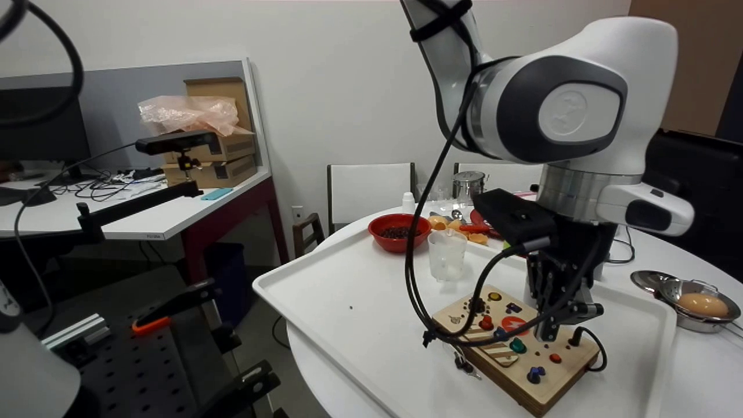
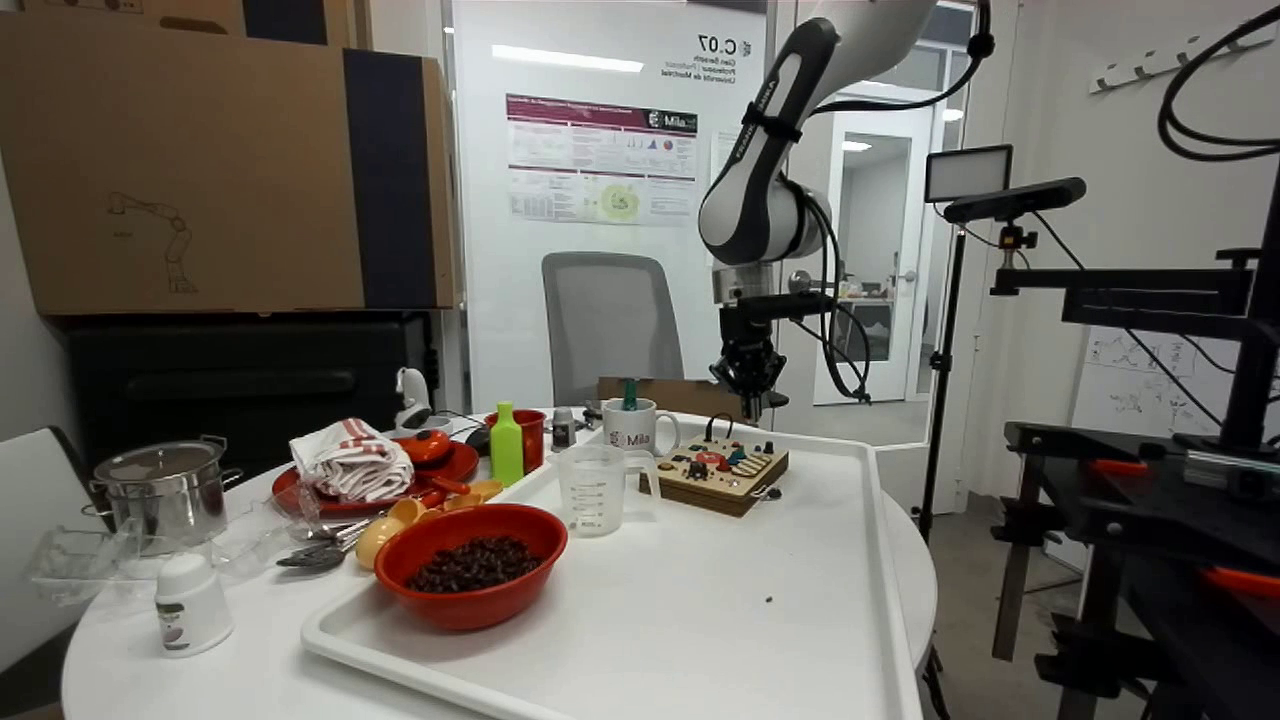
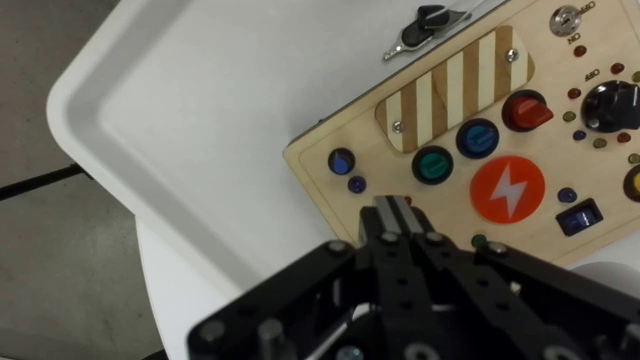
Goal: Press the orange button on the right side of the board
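The light-wood board (image 1: 566, 380) lies on a white tray and carries colored knobs and buttons. It also shows in an exterior view (image 2: 700, 493) and the wrist view (image 3: 320, 175). A small orange-red button (image 1: 555, 358) sits near one end of the board, between the blue knob and the black cable plug. In the wrist view my fingers seem to hide it; only a small red light (image 3: 408, 200) shows beside the tips. My gripper (image 1: 547, 335) is shut and empty, pointing down above that end of the board. It also shows in an exterior view (image 2: 752, 408) and the wrist view (image 3: 392, 200).
The white tray (image 1: 348, 342) has a raised rim. A clear measuring cup (image 1: 447, 255), a red bowl (image 1: 399, 232) and a white mug (image 2: 632, 432) stand near the board. A black cable (image 1: 603, 351) loops from the board. Keys (image 3: 417, 34) lie beside it.
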Controlling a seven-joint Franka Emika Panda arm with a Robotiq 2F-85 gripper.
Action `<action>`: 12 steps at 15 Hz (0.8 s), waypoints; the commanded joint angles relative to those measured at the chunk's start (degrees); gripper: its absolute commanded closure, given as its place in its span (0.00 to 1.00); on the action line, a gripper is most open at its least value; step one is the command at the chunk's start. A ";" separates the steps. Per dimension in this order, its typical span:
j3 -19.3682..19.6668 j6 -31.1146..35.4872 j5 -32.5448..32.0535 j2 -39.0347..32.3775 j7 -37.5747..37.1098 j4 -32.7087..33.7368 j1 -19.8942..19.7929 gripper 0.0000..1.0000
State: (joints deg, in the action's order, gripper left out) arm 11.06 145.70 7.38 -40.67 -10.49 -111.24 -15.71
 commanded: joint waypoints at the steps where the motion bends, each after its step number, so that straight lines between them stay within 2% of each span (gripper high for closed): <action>1: 0.13 2.33 0.91 -2.86 -0.93 2.68 0.55 0.98; 12: 1.35 2.57 0.06 -8.08 -2.37 8.59 1.20 0.98</action>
State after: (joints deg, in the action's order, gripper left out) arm 11.42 148.28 7.36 -46.48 -11.43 -105.32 -15.48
